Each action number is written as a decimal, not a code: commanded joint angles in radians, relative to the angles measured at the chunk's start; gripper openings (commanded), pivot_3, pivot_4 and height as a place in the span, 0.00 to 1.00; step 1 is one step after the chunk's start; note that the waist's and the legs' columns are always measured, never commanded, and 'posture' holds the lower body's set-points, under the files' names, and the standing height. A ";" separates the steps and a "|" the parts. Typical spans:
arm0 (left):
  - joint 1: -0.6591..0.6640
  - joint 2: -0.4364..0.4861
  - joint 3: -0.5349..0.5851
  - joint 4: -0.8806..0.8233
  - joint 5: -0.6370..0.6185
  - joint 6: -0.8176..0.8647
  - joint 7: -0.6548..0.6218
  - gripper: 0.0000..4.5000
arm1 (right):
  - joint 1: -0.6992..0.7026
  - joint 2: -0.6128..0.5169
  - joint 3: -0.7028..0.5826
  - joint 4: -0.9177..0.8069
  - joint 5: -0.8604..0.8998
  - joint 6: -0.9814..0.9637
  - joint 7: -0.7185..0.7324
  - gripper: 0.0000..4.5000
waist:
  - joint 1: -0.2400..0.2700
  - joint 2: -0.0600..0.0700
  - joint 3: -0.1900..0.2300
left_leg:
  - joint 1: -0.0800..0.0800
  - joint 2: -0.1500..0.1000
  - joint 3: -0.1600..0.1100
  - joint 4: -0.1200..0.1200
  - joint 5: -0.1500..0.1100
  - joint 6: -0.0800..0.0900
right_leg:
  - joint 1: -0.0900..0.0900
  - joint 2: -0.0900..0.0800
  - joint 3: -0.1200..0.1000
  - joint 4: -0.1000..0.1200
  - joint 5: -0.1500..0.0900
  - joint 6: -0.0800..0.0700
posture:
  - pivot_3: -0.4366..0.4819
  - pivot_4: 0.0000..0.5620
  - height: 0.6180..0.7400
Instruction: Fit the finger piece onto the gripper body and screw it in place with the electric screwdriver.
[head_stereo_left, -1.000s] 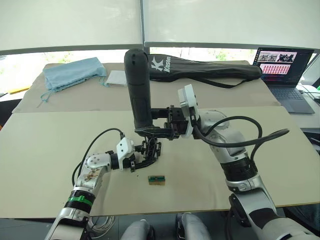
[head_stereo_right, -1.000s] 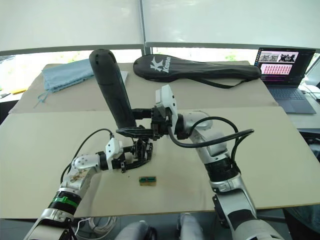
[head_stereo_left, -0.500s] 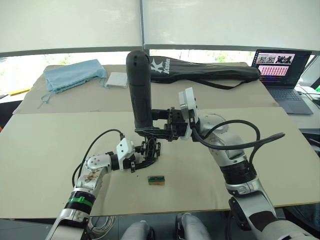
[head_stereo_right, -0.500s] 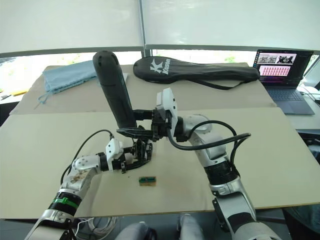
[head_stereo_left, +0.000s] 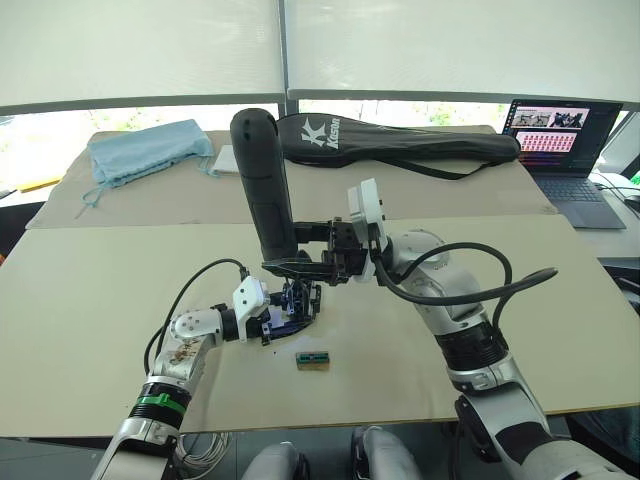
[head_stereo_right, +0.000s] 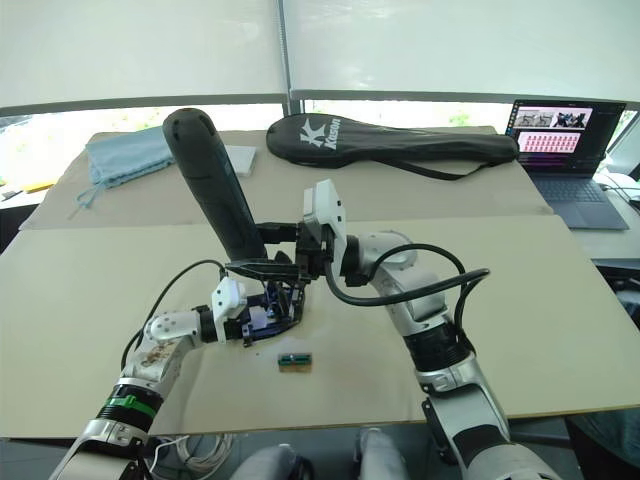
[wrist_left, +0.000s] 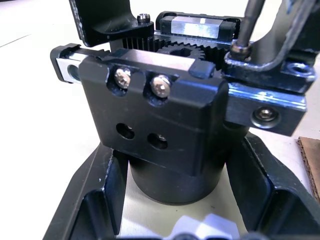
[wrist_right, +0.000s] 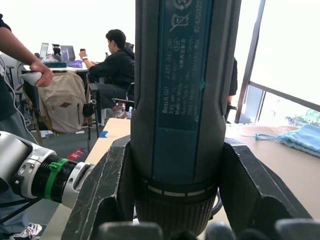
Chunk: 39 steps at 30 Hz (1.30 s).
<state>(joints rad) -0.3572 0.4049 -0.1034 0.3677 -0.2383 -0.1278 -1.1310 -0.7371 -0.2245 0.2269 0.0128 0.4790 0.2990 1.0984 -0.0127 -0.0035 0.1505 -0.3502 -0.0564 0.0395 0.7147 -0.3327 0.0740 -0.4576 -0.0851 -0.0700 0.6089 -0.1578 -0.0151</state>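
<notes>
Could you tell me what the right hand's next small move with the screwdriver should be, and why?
Probably keep the bit seated and drive the screw. The right hand grips the electric screwdriver, tilted, and in the left wrist view its bit tip sits on a screw head on the finger piece atop the gripper body, which the left hand clamps on the table.

Bright daylight is coming through the windows (head_stereo_left: 140, 45) behind the table (head_stereo_left: 90, 300), washing them out; close black parts are blurring in wrist views.
</notes>
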 joint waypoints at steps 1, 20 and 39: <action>0.005 0.002 -0.005 -0.014 -0.006 0.011 -0.009 0.52 | 0.023 -0.018 0.048 0.055 -0.062 0.023 0.000 0.43 | 0.000 0.000 0.000 | 0.000 0.000 0.000 0.000 0.000 0.000 | 0.000 0.000 0.000 0.000 0.000 0.000 | 0.48 0.27 1.00; 0.010 0.001 -0.014 0.011 0.022 0.006 0.019 0.52 | -0.123 -0.028 -0.095 -0.014 0.082 0.031 0.062 0.43 | 0.001 0.000 0.000 | -0.003 0.000 0.000 0.000 -0.001 0.001 | -0.002 -0.001 -0.001 0.000 0.000 0.000 | 0.48 0.27 1.00; 0.022 0.018 -0.038 0.039 0.053 0.016 0.055 0.52 | -0.199 -0.007 -0.191 -0.069 0.215 0.058 0.093 0.43 | 0.000 0.000 0.003 | -0.004 0.000 0.000 0.000 -0.001 0.002 | -0.003 -0.001 -0.003 0.000 0.000 0.000 | 0.48 0.27 1.00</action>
<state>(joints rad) -0.3645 0.4102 -0.1241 0.3680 -0.2242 -0.1451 -1.0811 -0.9257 -0.2321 0.0646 -0.0001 0.6445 0.3660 1.1793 -0.0127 -0.0038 0.1533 -0.3528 -0.0565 0.0388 0.7140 -0.3337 0.0756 -0.4588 -0.0859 -0.0733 0.6087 -0.1578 -0.0150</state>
